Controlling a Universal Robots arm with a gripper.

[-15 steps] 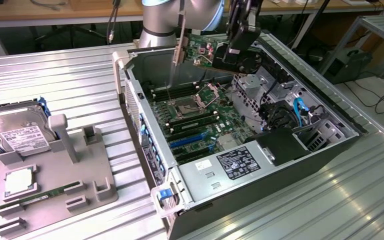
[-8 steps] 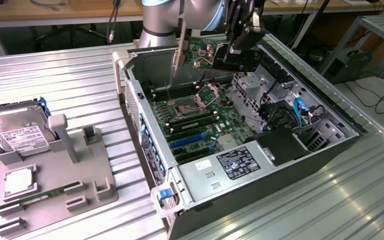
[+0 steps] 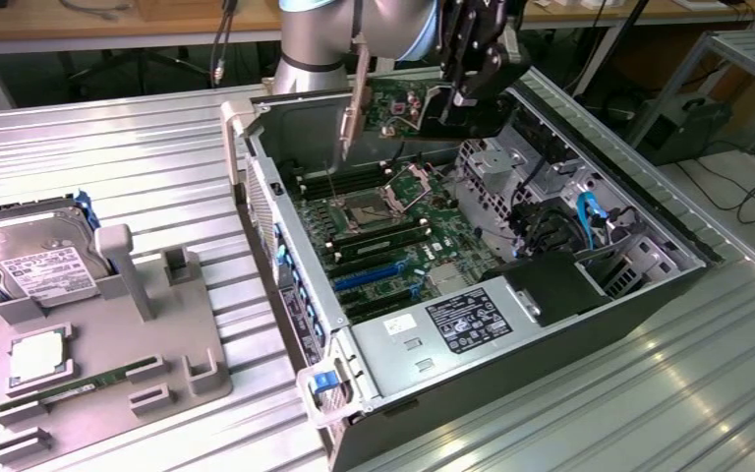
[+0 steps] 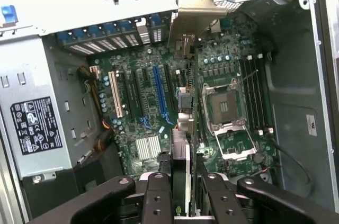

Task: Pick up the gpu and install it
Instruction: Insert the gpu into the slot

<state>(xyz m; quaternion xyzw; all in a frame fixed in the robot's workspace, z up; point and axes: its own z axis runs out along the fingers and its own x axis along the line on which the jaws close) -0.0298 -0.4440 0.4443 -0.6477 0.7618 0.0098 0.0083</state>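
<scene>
While hovering above open case [image 3: 509, 393], hand [image 4: 184, 195] half-closed, pinching gpu [image 4: 181, 152] on edge, bracket [image 4: 198, 12] pointing at rear slots [image 4: 114, 41], guessing so card drops straight into motherboard [image 4: 137, 123] slot.

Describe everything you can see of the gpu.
The gpu is a thin dark card seen edge-on, with a pale metal bracket at its far end. The gripper is shut on its near end, fingers pressing both faces. It hangs over the motherboard of the open computer case, not yet seated in a slot.
</scene>
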